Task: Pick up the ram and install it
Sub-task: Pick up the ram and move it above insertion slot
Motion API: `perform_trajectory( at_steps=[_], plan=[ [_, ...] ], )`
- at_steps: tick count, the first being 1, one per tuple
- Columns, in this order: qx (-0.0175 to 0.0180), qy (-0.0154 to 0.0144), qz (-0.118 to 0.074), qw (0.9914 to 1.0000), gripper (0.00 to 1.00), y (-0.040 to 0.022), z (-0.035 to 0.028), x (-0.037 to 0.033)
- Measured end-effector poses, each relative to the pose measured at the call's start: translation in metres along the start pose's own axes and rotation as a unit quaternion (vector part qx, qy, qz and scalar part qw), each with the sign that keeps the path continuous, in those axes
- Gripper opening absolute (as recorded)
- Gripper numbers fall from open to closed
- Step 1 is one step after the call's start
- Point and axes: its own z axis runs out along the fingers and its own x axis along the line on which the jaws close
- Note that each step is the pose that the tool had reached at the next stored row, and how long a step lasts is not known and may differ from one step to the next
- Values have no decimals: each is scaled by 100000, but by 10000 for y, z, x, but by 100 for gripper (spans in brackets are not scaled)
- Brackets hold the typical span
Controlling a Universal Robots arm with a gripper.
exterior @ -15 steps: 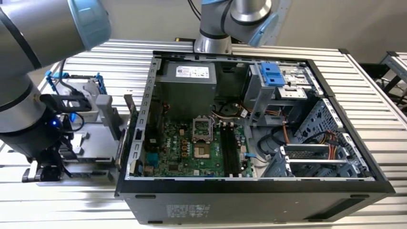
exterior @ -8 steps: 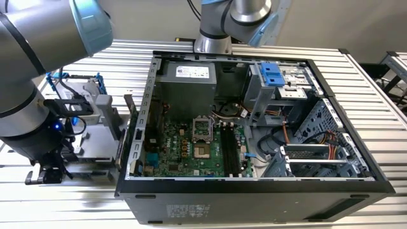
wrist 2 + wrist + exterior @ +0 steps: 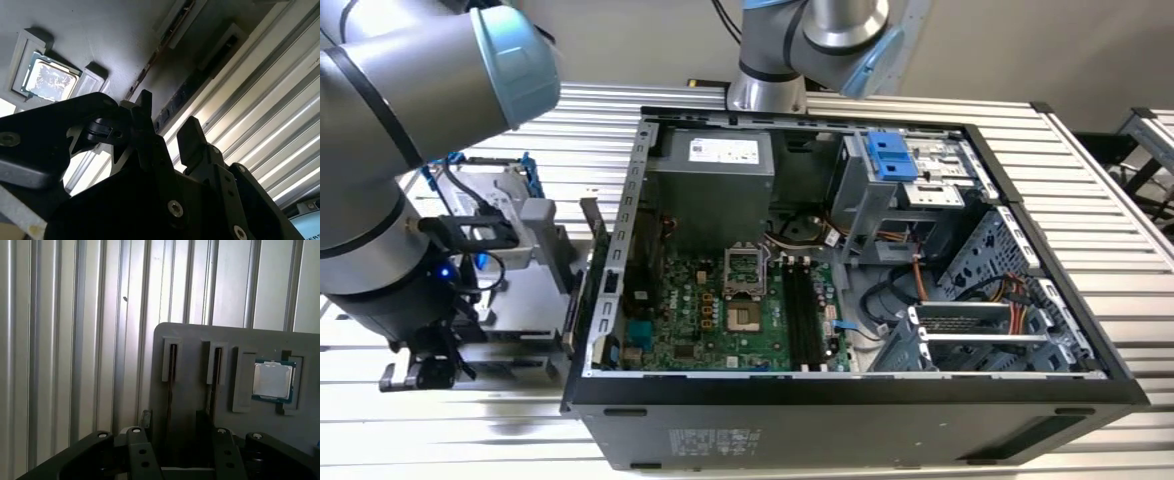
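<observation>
In the first wrist view a grey holder plate [image 3: 200,347] carries two thin ram sticks standing edge-on in slots, one ram [image 3: 170,375] and a second ram [image 3: 216,372]. My gripper [image 3: 175,427] is open, and its dark fingers [image 3: 145,419] stand on either side of the first stick's line without closing on it. In the second wrist view the gripper [image 3: 167,125] shows a bare gap between its fingertips, with a ram edge [image 3: 150,62] beyond. In the exterior view the gripper [image 3: 434,368] hangs low at the left, outside the open computer case [image 3: 1067,330].
A processor chip [image 3: 272,381] sits in the same plate beside the sticks. Inside the case the motherboard's long black slots [image 3: 807,315] lie beside the processor socket [image 3: 744,270]. A blue-handled drive frame [image 3: 891,155] sits at the case's back. The slatted metal table [image 3: 1067,150] surrounds everything.
</observation>
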Motion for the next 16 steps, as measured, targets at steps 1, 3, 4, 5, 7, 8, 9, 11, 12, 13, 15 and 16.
perform_trajectory(
  at_steps=[1, 3, 4, 5, 7, 8, 9, 11, 12, 13, 15, 16],
  plan=[
    [-3, 0, 6, 100000, 100, 2, 12, 0],
    [-7, 6, 7, 100000, 100, 4, 27, 0],
    [-6, 6, 7, 100000, 100, 5, 32, 2],
    [7, -6, 10, 100000, 100, 6, 37, 2],
    [24, -2, 4, 100000, 100, 13, 41, 7],
    [47, -5, 7, 100000, 100, 17, 45, 7],
    [70, -1, 10, 100000, 100, 20, 48, 8],
    [90, -8, 2, 100000, 100, 25, 50, 21],
    [95, -14, 14, 100000, 100, 26, 52, 23],
    [99, -18, 47, 100000, 100, 26, 55, 25],
    [88, -8, 161, 100000, 100, 26, 56, 33],
    [95, -12, 207, 100000, 100, 26, 58, 36]
  ],
)
